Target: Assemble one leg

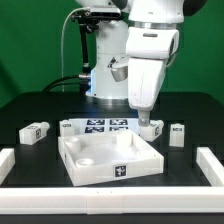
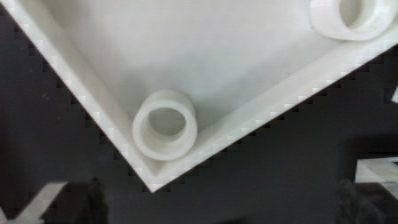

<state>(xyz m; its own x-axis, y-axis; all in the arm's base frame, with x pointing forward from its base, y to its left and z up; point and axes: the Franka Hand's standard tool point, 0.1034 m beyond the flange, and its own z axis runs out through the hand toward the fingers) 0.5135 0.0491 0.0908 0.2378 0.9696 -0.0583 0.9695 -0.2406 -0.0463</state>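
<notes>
Gripper (image 1: 148,118): lowered at the panel's (image 1: 108,162) back corner; released. Leg (image 1: 151,130): seen off to one side of it. Second leg (image 1: 178,134): placed just beside, toward the exterior view's right. Socket (image 2: 164,125): seen below.

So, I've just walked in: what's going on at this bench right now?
One robot arm is working over a table of loose white parts. Its gripper hangs low near a leg beside the back corner of the square panel, on the exterior view's right. It is open, not gripping that leg. A second leg lies loose nearby. The wrist view shows a corner socket of the panel empty.
</notes>
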